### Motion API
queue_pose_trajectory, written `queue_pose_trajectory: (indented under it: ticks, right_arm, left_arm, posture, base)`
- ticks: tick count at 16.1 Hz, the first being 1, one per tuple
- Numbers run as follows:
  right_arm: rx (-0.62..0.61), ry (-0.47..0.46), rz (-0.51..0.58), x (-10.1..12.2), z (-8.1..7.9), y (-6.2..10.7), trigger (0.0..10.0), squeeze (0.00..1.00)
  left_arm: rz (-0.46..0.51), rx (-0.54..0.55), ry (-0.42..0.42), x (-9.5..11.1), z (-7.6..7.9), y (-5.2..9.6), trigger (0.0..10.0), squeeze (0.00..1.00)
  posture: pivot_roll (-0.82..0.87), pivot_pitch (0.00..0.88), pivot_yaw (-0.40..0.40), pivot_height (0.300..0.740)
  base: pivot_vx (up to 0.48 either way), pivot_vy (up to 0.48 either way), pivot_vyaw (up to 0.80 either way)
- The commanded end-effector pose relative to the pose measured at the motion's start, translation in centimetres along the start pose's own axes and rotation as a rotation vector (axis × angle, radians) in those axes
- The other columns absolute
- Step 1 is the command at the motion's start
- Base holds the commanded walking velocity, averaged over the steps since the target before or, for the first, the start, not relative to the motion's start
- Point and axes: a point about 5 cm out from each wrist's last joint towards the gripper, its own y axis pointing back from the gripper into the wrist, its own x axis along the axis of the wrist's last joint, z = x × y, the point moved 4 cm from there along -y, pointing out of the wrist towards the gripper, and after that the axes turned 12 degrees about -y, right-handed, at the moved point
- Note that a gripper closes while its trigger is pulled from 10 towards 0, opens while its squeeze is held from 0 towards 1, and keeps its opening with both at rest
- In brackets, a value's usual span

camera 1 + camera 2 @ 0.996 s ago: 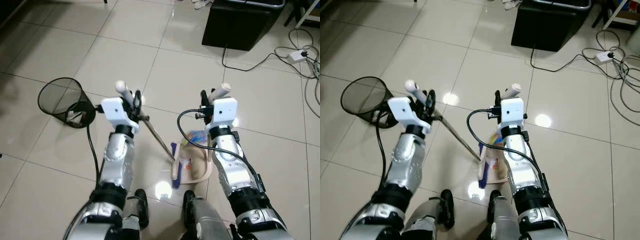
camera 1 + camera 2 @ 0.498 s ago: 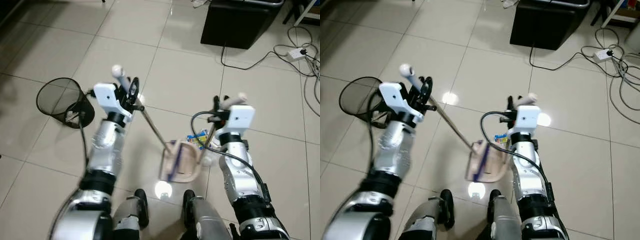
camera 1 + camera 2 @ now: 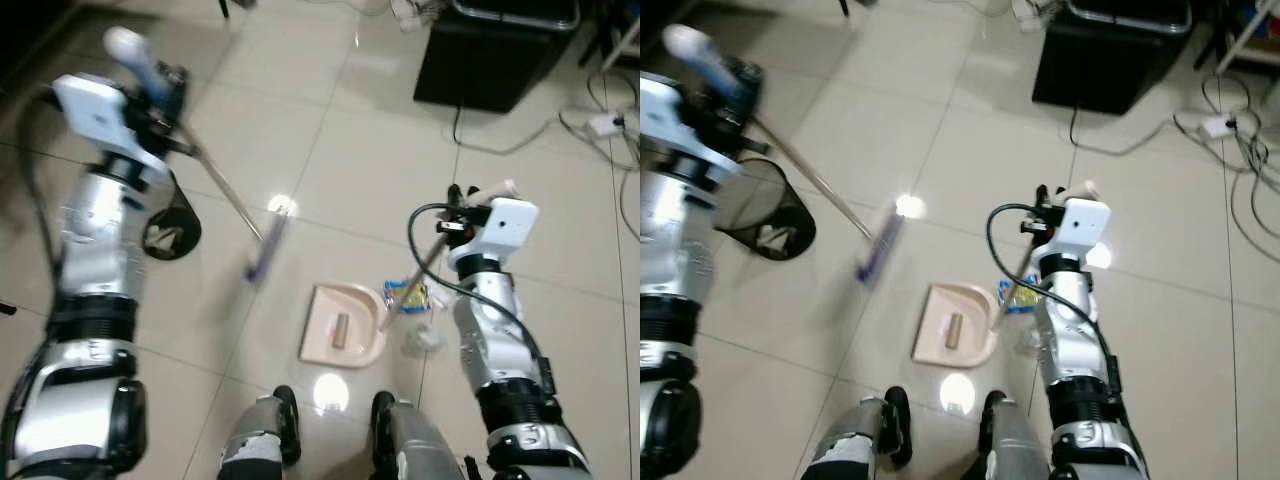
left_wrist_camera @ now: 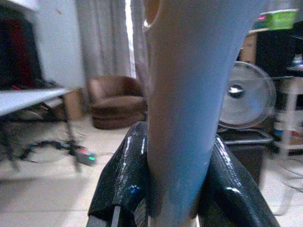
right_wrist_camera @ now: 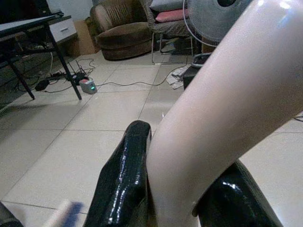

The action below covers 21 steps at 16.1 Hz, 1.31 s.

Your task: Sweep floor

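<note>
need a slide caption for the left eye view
Left gripper lifts the broom off the tiles while the right gripper holds the dustpan handle beside scattered litter.

A pale pink dustpan (image 3: 342, 338) lies on glossy cream tiles (image 3: 350, 150) at lower centre, a blue-bristled broom (image 3: 262, 250) with a silver shaft blurs left of it, a black mesh bin (image 3: 172, 222) sits at left, and a black box (image 3: 495, 50) stands upper right.
</note>
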Motion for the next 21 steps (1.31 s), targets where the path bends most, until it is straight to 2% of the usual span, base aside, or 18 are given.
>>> queue_pose_trajectory:
  ticks: [1, 2, 3, 4, 6, 7, 10, 12, 16, 19, 21]
  right_arm:
    - [0.043, -0.025, 0.076, 2.7, -1.0, -0.8, 10.0, 0.0]
    - [0.05, -0.04, 0.104, 4.2, -1.3, -1.2, 10.0, 0.0]
    - [0.053, -0.056, 0.124, 5.4, -1.6, -1.5, 10.0, 0.0]
    - [0.053, -0.061, 0.136, 6.1, -1.8, -1.6, 10.0, 0.0]
    - [0.042, -0.145, 0.201, 9.3, -2.2, -2.1, 10.0, 0.0]
    - [0.034, -0.173, 0.224, 10.4, -2.1, -2.3, 10.0, 0.0]
    - [0.023, -0.248, 0.265, 12.9, -2.3, -2.7, 10.0, 0.0]
    - [0.026, -0.271, 0.269, 13.6, -2.6, -3.1, 10.0, 0.0]
    - [-0.003, -0.318, 0.284, 15.0, -2.6, -3.6, 10.0, 0.0]
    - [-0.024, -0.277, 0.302, 16.2, -2.3, -3.9, 10.0, 0.0]
    - [-0.017, -0.234, 0.308, 16.6, -2.6, -3.7, 10.0, 0.0]
  left_arm:
    - [-0.13, 0.027, -0.048, -2.5, -0.8, 1.8, 10.0, 0.0]
    - [-0.245, 0.044, -0.083, -4.6, -1.0, 3.5, 10.0, 0.0]
    - [-0.312, 0.057, -0.079, -5.9, -0.8, 4.7, 10.0, 0.0]
    - [-0.328, 0.058, -0.064, -6.4, -0.4, 5.4, 10.0, 0.0]
    - [-0.372, 0.047, -0.064, -7.2, 1.5, 7.5, 10.0, 0.0]
    - [-0.391, 0.073, -0.072, -7.5, 1.6, 8.3, 10.0, 0.0]
    - [-0.471, 0.147, -0.124, -8.3, 0.5, 11.6, 10.0, 0.0]
    - [-0.495, 0.13, -0.116, -8.3, 1.1, 12.2, 10.0, 0.0]
    - [-0.438, 0.077, -0.039, -6.9, 4.5, 10.7, 10.0, 0.0]
    - [-0.437, 0.032, -0.035, -6.5, 7.0, 9.2, 10.0, 0.0]
    - [-0.436, 0.006, -0.034, -6.4, 7.9, 9.2, 10.0, 0.0]
  posture:
    - [0.02, 0.105, 0.059, 0.74]
    - [0.01, 0.088, 0.059, 0.74]
    - [0.01, 0.078, 0.059, 0.74]
    - [0.01, 0.078, 0.059, 0.74]
    - [0.0, 0.072, 0.053, 0.74]
    - [0.0, 0.073, 0.055, 0.74]
    - [0.0, 0.072, 0.043, 0.74]
    - [0.01, 0.071, 0.037, 0.74]
    - [0.0, 0.068, 0.041, 0.74]
    - [-0.01, 0.072, 0.057, 0.74]
    - [-0.01, 0.078, 0.058, 0.74]
  base:
    - [0.0, 0.0, 0.0]
    - [0.0, 0.0, 0.8]
    - [0.0, 0.0, 0.8]
    - [0.0, 0.0, 0.8]
    - [0.0, 0.0, 0.8]
    - [0.0, 0.0, 0.8]
    - [0.0, 0.0, 0.8]
    - [0.0, 0.0, 0.8]
    - [0.0, 0.0, 0.6]
    - [0.203, 0.0, 0.0]
    - [0.369, 0.0, 0.0]
